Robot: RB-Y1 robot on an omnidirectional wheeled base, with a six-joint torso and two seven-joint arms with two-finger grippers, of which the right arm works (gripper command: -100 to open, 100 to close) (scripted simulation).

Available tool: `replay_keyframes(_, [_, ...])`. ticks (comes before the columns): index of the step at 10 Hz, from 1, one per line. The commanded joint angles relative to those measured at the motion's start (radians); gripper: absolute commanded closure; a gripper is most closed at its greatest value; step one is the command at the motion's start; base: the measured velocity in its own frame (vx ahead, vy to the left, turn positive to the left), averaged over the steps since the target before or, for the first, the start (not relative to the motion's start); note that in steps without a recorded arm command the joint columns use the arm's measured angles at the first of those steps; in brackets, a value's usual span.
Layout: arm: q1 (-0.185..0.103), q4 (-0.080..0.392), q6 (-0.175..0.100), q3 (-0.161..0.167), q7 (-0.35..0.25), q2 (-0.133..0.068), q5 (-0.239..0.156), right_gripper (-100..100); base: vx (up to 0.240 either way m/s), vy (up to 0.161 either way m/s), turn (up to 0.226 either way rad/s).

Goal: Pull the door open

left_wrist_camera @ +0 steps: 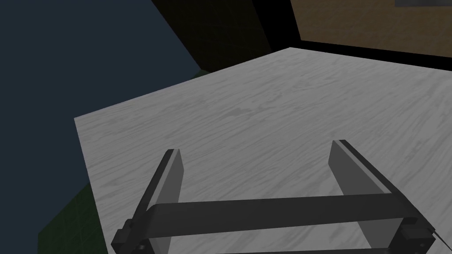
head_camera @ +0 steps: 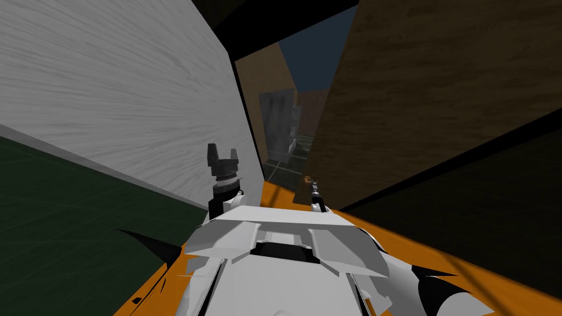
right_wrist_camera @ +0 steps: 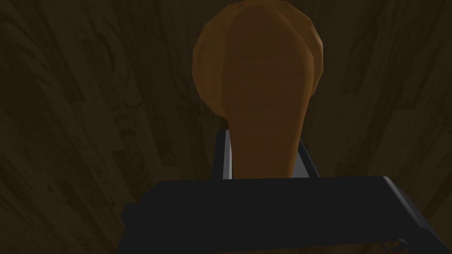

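1. The brown lever handle (right_wrist_camera: 265, 110) sits on the dark wooden door (head_camera: 417, 99), ahead on my right, near the door's edge.
2. The right claw (right_wrist_camera: 263, 140) is clamped on the lever handle, one finger pressing each side.
3. The left claw (left_wrist_camera: 257, 147) is raised with its fingers spread wide, close to a grey wood-grained panel (head_camera: 110, 99).
4. An orange floor (head_camera: 277, 195) runs between the panel and the door.

No legible text, label, brand, number or sign on any surface here.
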Motion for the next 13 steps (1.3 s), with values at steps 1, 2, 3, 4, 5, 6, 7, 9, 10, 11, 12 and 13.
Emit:
replay_keyframes(1, [0.012,-0.028,0.009,-0.003,-0.001,-0.009,0.001,100,0.000,0.017,0.046])
replay_keyframes(2, [0.011,-0.022,0.009,-0.001,0.001,-0.003,0.001,100,-0.001,0.008,0.012])
replay_keyframes(3, [0.022,-0.030,0.008,-0.003,-0.008,-0.013,0.000,100,-0.086,-0.012,0.182])
replay_keyframes(4, [0.031,-0.034,0.004,-0.005,-0.017,-0.022,-0.001,100,-0.166,-0.029,0.295])
replay_keyframes(5, [0.031,-0.034,0.004,-0.005,-0.017,-0.022,-0.001,100,-0.132,-0.030,0.133])
replay_keyframes(6, [0.042,-0.039,0.000,-0.007,-0.027,-0.033,-0.002,100,-0.124,-0.014,0.207])
replay_keyframes(7, [0.055,-0.044,-0.005,-0.009,-0.039,-0.046,-0.004,100,-0.197,-0.017,0.313])
replay_keyframes(9, [0.055,-0.044,-0.005,-0.009,-0.039,-0.046,-0.004,100,-0.097,0.004,0.055])
replay_keyframes(10, [0.069,-0.050,-0.011,-0.012,-0.051,-0.060,-0.005,100,-0.052,0.033,0.214])
replay_keyframes(11, [0.076,-0.053,-0.014,-0.013,-0.058,-0.067,-0.006,100,-0.093,0.013,0.235])
replay_keyframes(12, [0.091,-0.060,-0.020,-0.016,-0.072,-0.082,-0.008,100,-0.148,0.010,0.325])
replay_keyframes(13, [0.105,-0.066,-0.025,-0.018,-0.085,-0.096,-0.009,100,-0.179,0.039,0.367])
